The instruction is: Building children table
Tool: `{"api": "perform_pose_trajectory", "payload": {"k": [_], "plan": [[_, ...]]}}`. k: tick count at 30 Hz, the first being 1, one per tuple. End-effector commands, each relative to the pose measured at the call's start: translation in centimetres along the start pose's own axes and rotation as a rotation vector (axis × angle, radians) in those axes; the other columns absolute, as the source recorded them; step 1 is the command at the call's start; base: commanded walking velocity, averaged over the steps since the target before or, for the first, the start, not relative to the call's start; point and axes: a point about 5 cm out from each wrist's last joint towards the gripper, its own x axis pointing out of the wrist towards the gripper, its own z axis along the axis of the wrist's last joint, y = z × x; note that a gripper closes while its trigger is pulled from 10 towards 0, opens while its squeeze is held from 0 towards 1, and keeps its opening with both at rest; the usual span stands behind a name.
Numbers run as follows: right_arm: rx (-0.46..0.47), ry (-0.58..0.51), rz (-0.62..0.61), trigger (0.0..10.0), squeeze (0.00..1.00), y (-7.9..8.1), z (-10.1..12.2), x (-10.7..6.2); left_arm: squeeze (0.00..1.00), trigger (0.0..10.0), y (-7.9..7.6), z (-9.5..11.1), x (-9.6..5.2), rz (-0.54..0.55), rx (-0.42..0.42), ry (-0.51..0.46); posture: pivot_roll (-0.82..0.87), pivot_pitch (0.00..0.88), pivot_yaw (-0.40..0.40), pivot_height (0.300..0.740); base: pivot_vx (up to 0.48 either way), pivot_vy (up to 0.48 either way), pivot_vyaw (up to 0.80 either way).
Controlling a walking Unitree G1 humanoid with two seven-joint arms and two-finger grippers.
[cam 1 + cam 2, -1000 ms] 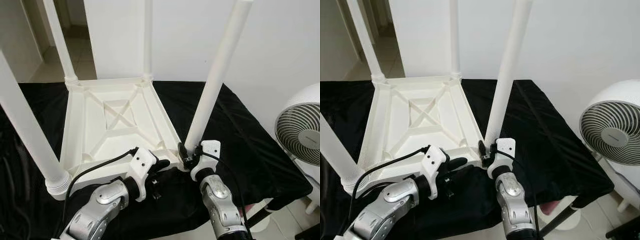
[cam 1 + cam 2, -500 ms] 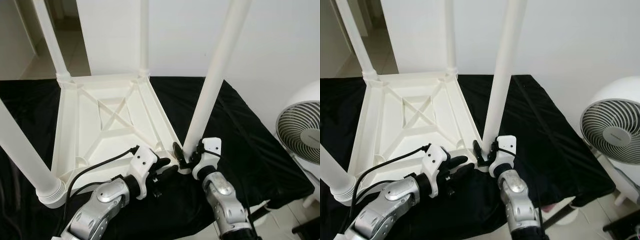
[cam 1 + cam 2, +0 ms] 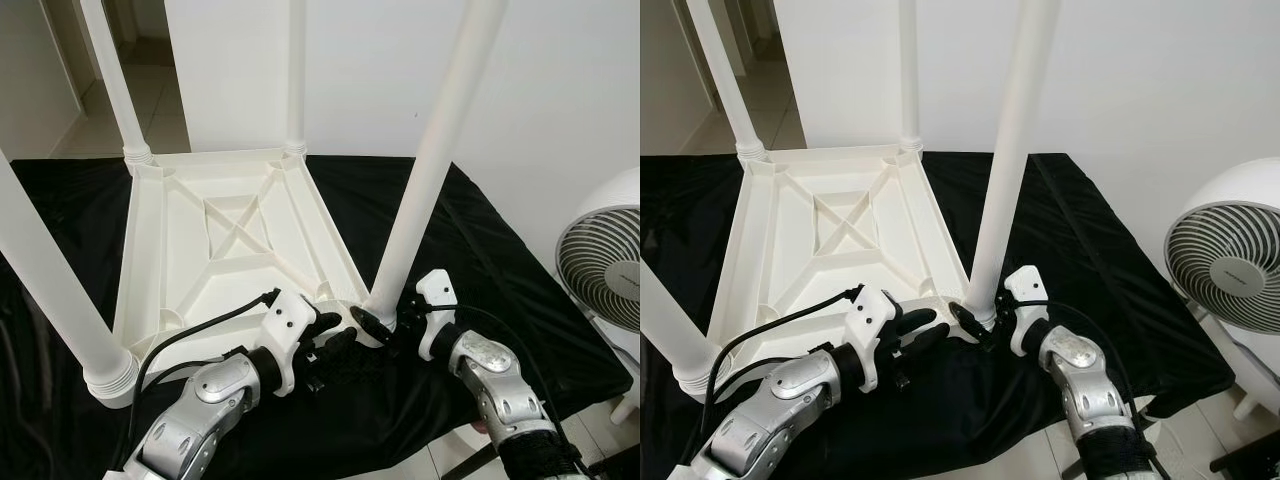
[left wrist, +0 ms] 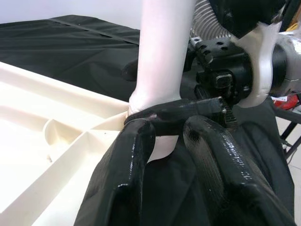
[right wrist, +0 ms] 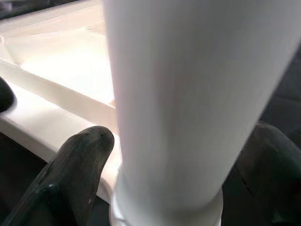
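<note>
White plastic table (image 3: pixel 230 250) lies upside down on a black cloth (image 3: pixel 480 260); the right gripper (image 3: pixel 383 325) is open around the base of the near leg (image 3: pixel 425 180), the left gripper (image 3: pixel 335 335) spread beside it. Next, likely seating that leg firmly.

A room in a home.
A white fan (image 3: pixel 603 258) is standing lower right; a tiled hallway (image 3: pixel 150 110) is showing upper left.

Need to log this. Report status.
Right gripper around leg base. Left gripper open at table corner beside it. Table upside down on black cloth. Fan clear.
</note>
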Motion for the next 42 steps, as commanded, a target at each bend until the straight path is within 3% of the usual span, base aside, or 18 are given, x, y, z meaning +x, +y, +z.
{"api": "perform_pose_trajectory", "payload": {"k": [1,2,20,24,31,34,41,42], "plan": [[-0.021,0.029,0.027,10.0,0.0,-0.2,-0.6,0.1,0.0,10.0,-0.2,-0.1,0.1,-0.046,0.002,0.001,0.01,0.0,-0.04,0.74,0.0,0.0,0.0],[-0.004,0.031,0.039,0.0,0.0,-0.3,-0.9,0.3,0.0,10.0,-0.3,-0.1,0.1,-0.049,0.0,0.004,0.02,0.0,-0.041,0.74,0.0,0.0,0.0],[0.066,-0.004,-0.004,0.0,0.0,0.1,-1.8,0.5,0.0,10.0,-0.5,-0.3,-0.2,-0.057,-0.011,0.018,0.02,0.0,-0.042,0.74,0.0,0.0,0.0],[0.09,-0.068,-0.148,0.0,0.0,1.8,-1.2,0.6,0.0,10.0,-0.8,-0.4,-0.3,-0.06,-0.024,0.02,0.02,0.0,-0.053,0.74,0.0,0.0,0.0],[0.141,-0.102,-0.263,0.0,0.0,3.0,-0.7,0.8,0.0,10.0,-1.0,-0.4,-0.2,-0.058,-0.031,0.015,0.02,0.0,-0.055,0.74,0.0,0.0,0.0],[0.182,-0.077,-0.507,0.0,0.0,3.7,-0.5,1.2,0.0,10.0,-1.0,-0.4,-0.1,-0.058,-0.035,0.011,0.02,0.004,-0.062,0.74,0.0,0.0,0.0],[0.234,-0.068,-0.568,0.0,0.0,4.3,-0.2,1.8,0.0,10.0,-1.1,-0.4,-0.2,-0.053,-0.04,0.009,0.01,0.01,-0.059,0.74,0.0,0.0,0.0],[0.219,-0.056,-0.56,10.0,0.0,4.2,-0.2,1.7,0.0,10.0,-1.1,-0.4,-0.2,-0.054,-0.041,0.011,0.01,0.011,-0.061,0.74,0.0,0.0,0.0]]}}
